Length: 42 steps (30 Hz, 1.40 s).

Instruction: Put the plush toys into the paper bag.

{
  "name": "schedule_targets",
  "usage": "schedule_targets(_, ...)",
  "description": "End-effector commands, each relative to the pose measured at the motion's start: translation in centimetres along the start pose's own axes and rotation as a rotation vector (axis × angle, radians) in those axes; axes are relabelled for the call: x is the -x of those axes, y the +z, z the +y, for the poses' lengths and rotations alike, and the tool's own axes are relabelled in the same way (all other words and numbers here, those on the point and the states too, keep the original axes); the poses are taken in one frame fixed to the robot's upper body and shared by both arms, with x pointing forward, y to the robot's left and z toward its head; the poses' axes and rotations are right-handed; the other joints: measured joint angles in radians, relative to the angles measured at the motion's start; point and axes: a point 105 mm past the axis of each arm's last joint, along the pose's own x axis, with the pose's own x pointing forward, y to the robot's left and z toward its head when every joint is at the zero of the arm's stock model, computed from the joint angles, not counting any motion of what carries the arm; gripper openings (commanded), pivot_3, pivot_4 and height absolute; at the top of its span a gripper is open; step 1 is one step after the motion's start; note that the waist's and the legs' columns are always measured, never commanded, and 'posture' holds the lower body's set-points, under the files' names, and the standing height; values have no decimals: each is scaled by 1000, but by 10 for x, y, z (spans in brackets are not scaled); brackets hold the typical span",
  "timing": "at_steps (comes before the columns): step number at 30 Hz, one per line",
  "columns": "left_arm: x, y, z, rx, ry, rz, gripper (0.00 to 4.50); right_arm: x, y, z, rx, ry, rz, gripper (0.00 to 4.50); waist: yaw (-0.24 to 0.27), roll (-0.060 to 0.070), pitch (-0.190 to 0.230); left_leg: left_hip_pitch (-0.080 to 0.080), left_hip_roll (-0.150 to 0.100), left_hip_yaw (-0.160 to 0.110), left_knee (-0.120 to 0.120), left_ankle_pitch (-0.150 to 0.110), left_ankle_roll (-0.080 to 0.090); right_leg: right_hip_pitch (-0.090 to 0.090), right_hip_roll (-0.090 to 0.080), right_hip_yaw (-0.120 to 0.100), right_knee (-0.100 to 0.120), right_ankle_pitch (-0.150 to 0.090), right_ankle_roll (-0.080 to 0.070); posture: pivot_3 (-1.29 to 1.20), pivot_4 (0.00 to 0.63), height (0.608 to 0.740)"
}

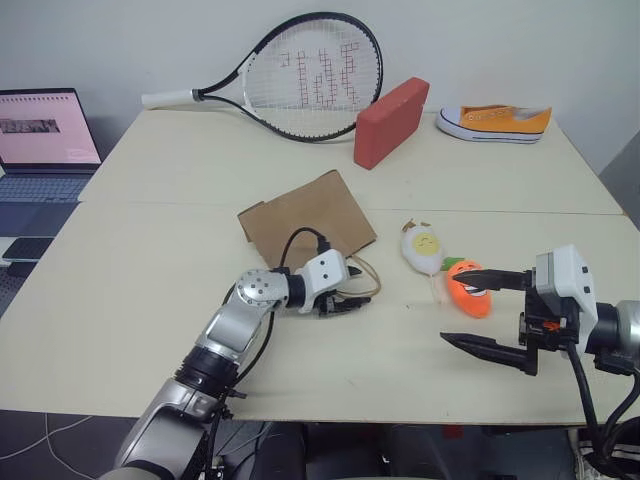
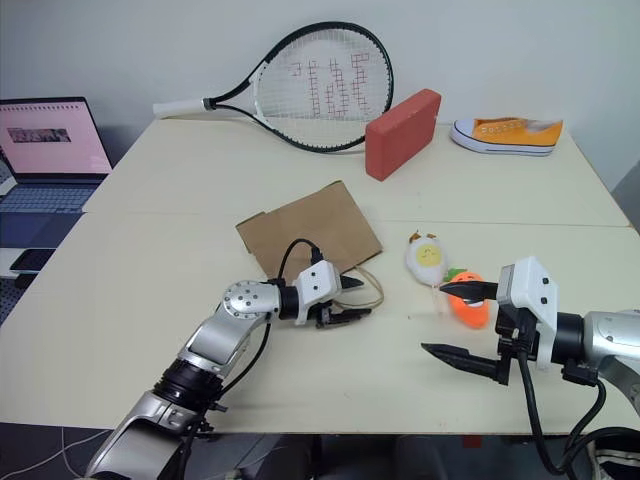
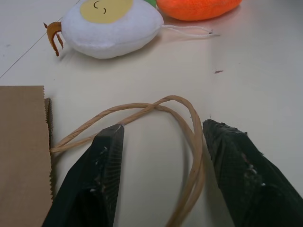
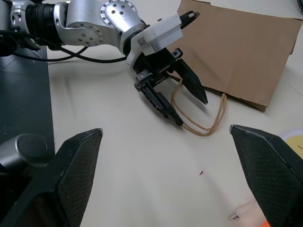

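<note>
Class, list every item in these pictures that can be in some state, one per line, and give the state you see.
paper bag: lying flat on the table, no toy in it
bag handles: flat on the table, between the left gripper's fingers
egg toy: on the table, outside the bag
carrot toy: on the table beside the egg toy
left gripper: open
right gripper: open, holding nothing
laptop: open, screen lit
</note>
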Motion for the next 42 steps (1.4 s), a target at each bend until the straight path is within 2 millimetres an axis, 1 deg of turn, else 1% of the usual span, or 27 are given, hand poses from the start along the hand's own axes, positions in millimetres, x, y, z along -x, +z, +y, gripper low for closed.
schedule_targets(1,-4,12,0,-42,-11,-38,1672,-2,6,6,24,18,-15,4500,0,0,0,0,0,0,0,0,0,0,0,0,0,0,0,0,150,740)
schedule_targets(4,-4,14,-1,-35,-23,-49,695,-3,6,7,22,20,-14,4500,0,0,0,0,0,0,0,0,0,0,0,0,0,0,0,0,150,740)
schedule_targets(5,-4,14,-1,-37,-28,-49,464,-4,6,7,19,20,-15,4500,0,0,0,0,0,0,0,0,0,0,0,0,0,0,0,0,150,740)
schedule_targets(6,-4,14,-1,-41,-31,-45,127,-4,5,7,17,21,-15,4500,0,0,0,0,0,0,0,0,0,0,0,0,0,0,0,0,150,740)
schedule_targets(7,-3,14,-2,-46,-39,-41,26,-5,5,8,14,22,-15,4500,0,0,0,0,0,0,0,0,0,0,0,0,0,0,0,0,150,740)
schedule_targets(9,-2,14,-3,-46,-56,-42,26,-6,5,8,10,23,-17,4500,0,0,0,0,0,0,0,0,0,0,0,0,0,0,0,0,150,740)
schedule_targets(12,1,22,-7,-34,-90,-66,26,-8,4,9,8,23,-19,4500,0,0,0,0,0,0,0,0,0,0,0,0,0,0,0,0,150,740)
schedule_targets(13,3,28,-6,-27,-94,-87,26,-9,4,9,7,22,-20,4500,0,0,0,0,0,0,0,0,0,0,0,0,0,0,0,0,150,740)
schedule_targets(16,12,58,3,16,-101,-193,26,-15,2,6,8,7,-26,4500,0,0,0,0,0,0,0,0,0,0,0,0,0,0,0,0,150,740)
schedule_targets(17,14,63,5,32,-106,-212,26,-17,1,6,9,0,-29,4500,-1,0,0,0,0,0,0,0,0,0,0,0,0,0,0,0,150,740)
schedule_targets(19,23,71,9,57,-119,-228,26,-26,-2,5,8,-13,-38,4500,-2,0,0,0,0,0,0,0,0,0,0,0,0,0,0,0,150,740)
schedule_targets(22,35,77,15,108,-119,-242,26,-41,-5,2,-1,-52,-62,4500,-7,0,0,0,1,0,0,0,0,0,0,-1,0,0,0,0,150,740)
schedule_targets(27,47,88,14,228,-148,-297,26,-66,-13,-4,-37,-77,-69,4500,-6,0,0,0,1,-1,0,0,0,-1,1,-1,0,0,0,0,150,740)
schedule_targets(29,49,90,13,258,-152,-307,0,-80,-14,-11,-78,-109,-102,4132,-5,0,0,0,0,-2,0,0,0,0,1,-1,0,0,0,0,150,740)
schedule_targets(30,50,92,14,270,-148,-314,0,-88,-15,-14,-98,-120,-114,3865,-6,0,0,0,0,-2,-1,0,0,0,1,-1,0,0,0,0,150,740)
schedule_targets(33,50,98,15,308,-146,-345,0,-107,-17,-19,-143,-138,-146,2860,-6,0,0,0,1,-2,-1,0,0,0,1,-1,1,0,0,0,150,740)
schedule_targets(34,50,100,14,322,-149,-354,0,-115,-18,-20,-157,-147,-154,2379,-6,0,0,0,1,-3,-1,0,0,0,2,-1,1,0,0,0,150,740)
schedule_targets(36,50,102,14,338,-151,-362,0,-130,-21,-23,-182,-166,-163,1848,-6,0,0,0,1,-4,-1,0,0,0,2,-1,1,0,0,0,150,740)
schedule_targets(39,52,105,17,367,-145,-380,0,-148,-27,-27,-182,-195,-167,808,-6,0,0,0,1,-4,-1,0,0,-1,3,-1,2,0,0,0,150,740)
schedule_targets(41,53,107,18,378,-142,-386,0,-157,-26,-34,-186,-235,-188,92,-7,0,0,0,1,-5,-2,0,0,-1,3,-1,1,0,0,0,150,740)
schedule_targets(42,53,107,19,384,-141,-390,0,-162,-24,-38,-192,-262,-203,41,-7,0,0,0,1,-5,-2,0,0,-1,3,-1,2,1,0,0,150,740)
